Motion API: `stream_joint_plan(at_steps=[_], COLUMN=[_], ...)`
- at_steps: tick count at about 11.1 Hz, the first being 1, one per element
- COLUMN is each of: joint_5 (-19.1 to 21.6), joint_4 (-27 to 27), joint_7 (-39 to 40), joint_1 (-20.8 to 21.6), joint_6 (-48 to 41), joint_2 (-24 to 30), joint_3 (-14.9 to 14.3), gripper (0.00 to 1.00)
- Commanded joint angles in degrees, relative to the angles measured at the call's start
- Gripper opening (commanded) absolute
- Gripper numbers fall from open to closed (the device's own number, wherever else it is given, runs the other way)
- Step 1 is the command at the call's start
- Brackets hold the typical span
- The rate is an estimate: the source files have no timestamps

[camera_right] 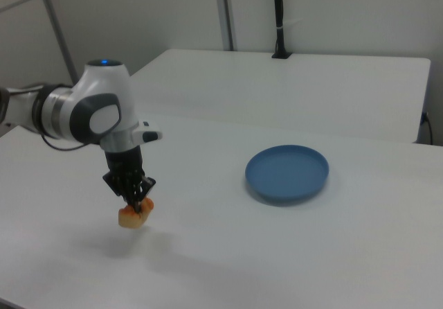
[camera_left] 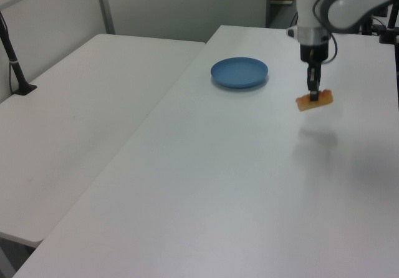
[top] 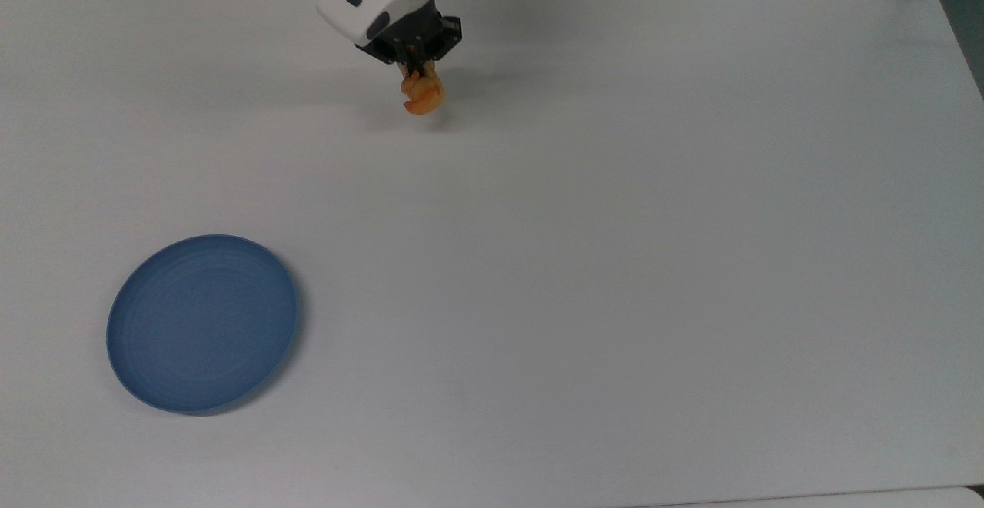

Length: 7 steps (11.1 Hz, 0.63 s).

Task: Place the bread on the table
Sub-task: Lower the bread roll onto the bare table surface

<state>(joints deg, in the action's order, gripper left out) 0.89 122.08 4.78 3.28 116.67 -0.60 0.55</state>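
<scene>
Bread [top: 423,95], small golden-orange lobed roll, pinched in end effector [top: 413,74], hanging above white table [top: 615,224]

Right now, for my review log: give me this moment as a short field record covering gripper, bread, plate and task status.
gripper: shut on the bread, pointing straight down
bread: hanging above the table, its shadow on the surface below
table: white, bare beneath the bread
blue plate: empty, well apart from the bread, toward the top view's lower left
task status: bread not yet set down
</scene>
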Motion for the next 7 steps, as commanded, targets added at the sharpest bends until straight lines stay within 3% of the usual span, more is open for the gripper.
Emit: stream_joint_plan(at_steps=[1,6,7], joint_5=[-5.19,-6.42,-6.43], joint_4=[5.79,7.74,7.74], joint_7=[-5.21,-7.50,-8.72], joint_1=[0.24,1.99,1.99], joint_6=[8.82,11.48,11.31], joint_2=[-0.89,-3.00,-3.00], joint_3=[2.26,2.26,2.35], gripper=[0.07,0.09,0.21])
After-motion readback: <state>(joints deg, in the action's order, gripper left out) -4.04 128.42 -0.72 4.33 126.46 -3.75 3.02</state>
